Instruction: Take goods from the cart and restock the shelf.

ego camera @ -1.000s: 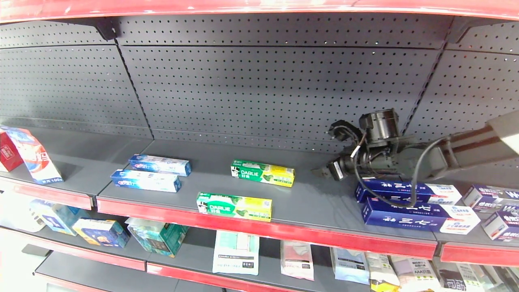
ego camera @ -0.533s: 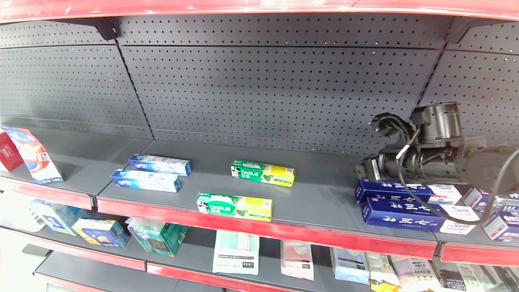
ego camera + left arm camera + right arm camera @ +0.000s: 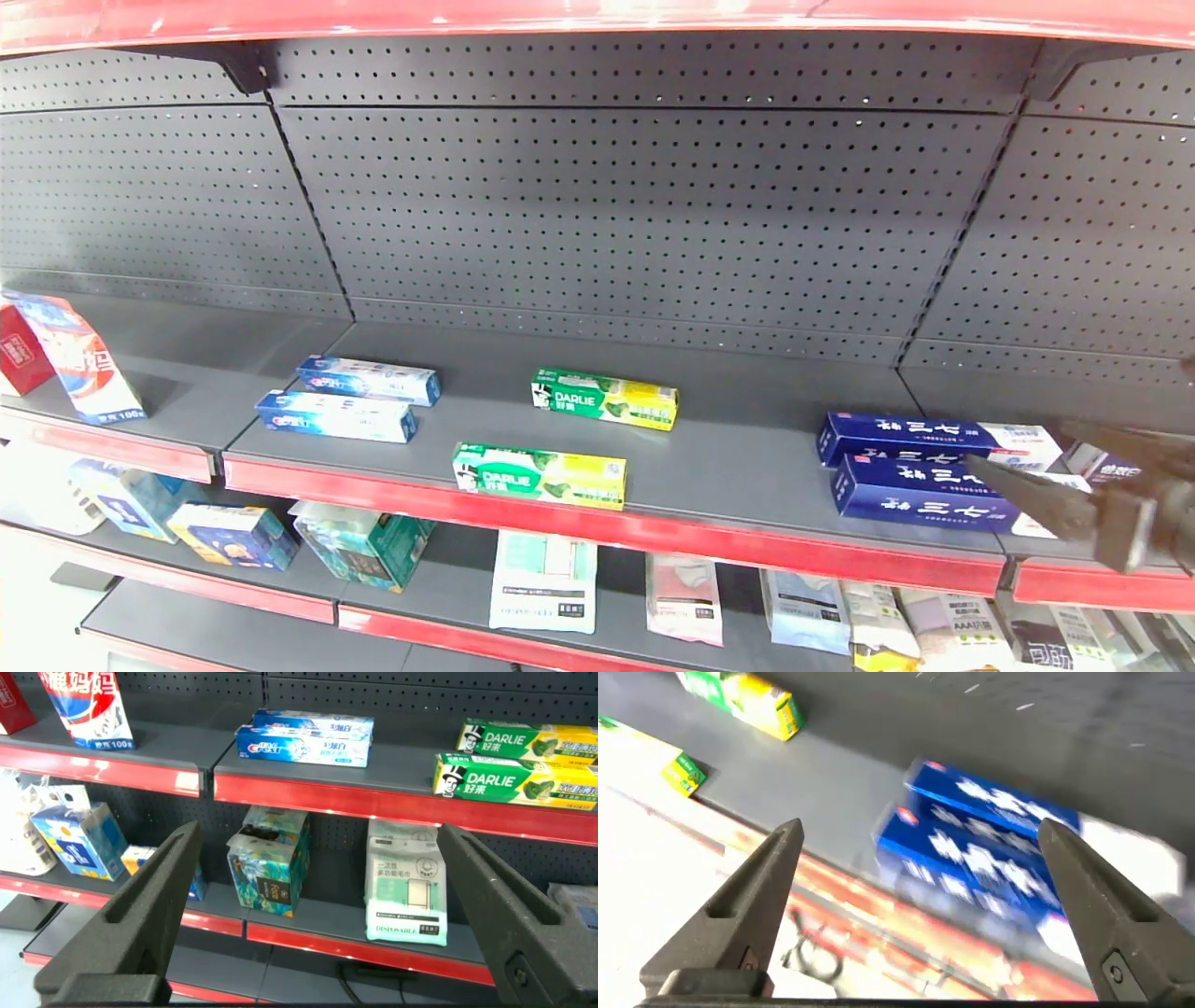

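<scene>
Both pincers stood wide open and empty. The right pincer (image 3: 1018,441) hung at the right end of the grey metal shelf with a red front lip (image 3: 747,448). Its dark tapered fingers (image 3: 1036,495) crossed in front of the white end of the nearer of two long dark blue cardboard boxes (image 3: 920,499). Whether a finger touched that box could not be told. The two blue boxes lay flat, one just behind the other, near the shelf's front edge.

Two long green-and-yellow cardboard boxes (image 3: 605,399) lay flat toward the middle of the same shelf, one at the front lip and one farther back, well apart. Left of them two long light blue cardboard boxes (image 3: 336,416) lay side by side. A tall white, red and blue carton (image 3: 77,359) stood upright farther left, near the shelf's front edge.

The left pincer (image 3: 320,831) faced the shelving lower down. Between its fingers showed a teal cardboard box (image 3: 271,863) and a white soft pack (image 3: 404,887), both standing on the lower shelf (image 3: 336,924).
</scene>
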